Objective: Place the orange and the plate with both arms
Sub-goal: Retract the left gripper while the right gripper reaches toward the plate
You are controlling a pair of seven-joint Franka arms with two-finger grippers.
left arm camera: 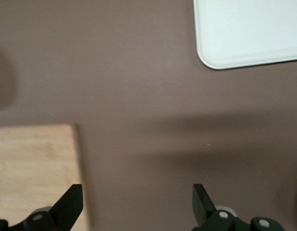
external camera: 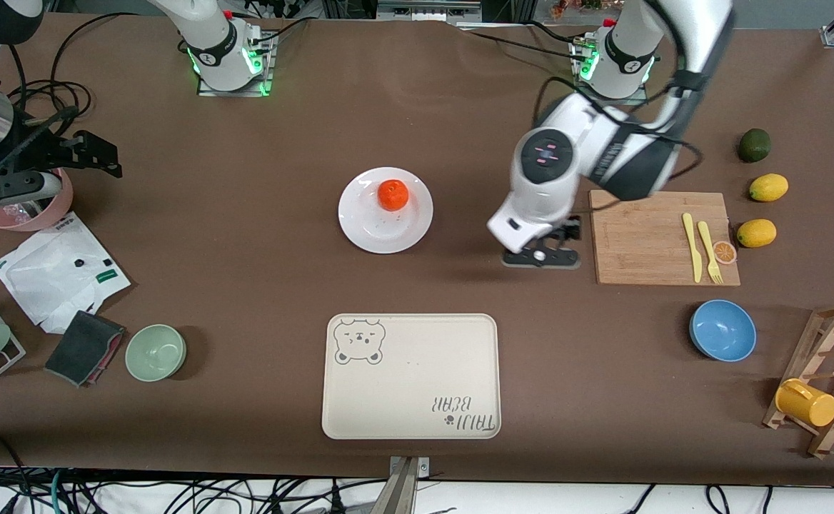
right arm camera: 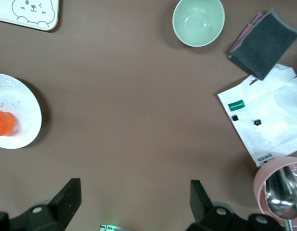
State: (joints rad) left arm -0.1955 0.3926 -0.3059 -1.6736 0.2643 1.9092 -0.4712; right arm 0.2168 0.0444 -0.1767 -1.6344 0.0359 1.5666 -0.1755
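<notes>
The orange sits on the white plate in the middle of the table; the right wrist view shows both, the orange on the plate. My left gripper is open and empty, well above bare table between the plate and the wooden cutting board. In the left wrist view its open gripper has the board's edge beside one finger. My right gripper is open and empty, up over the right arm's end of the table, and shows open in the right wrist view.
A cream bear-print tray lies nearer the camera than the plate. A green bowl, dark cloth, white bag and pink bowl lie at the right arm's end. A blue bowl, lemons, and mug rack lie at the left arm's end.
</notes>
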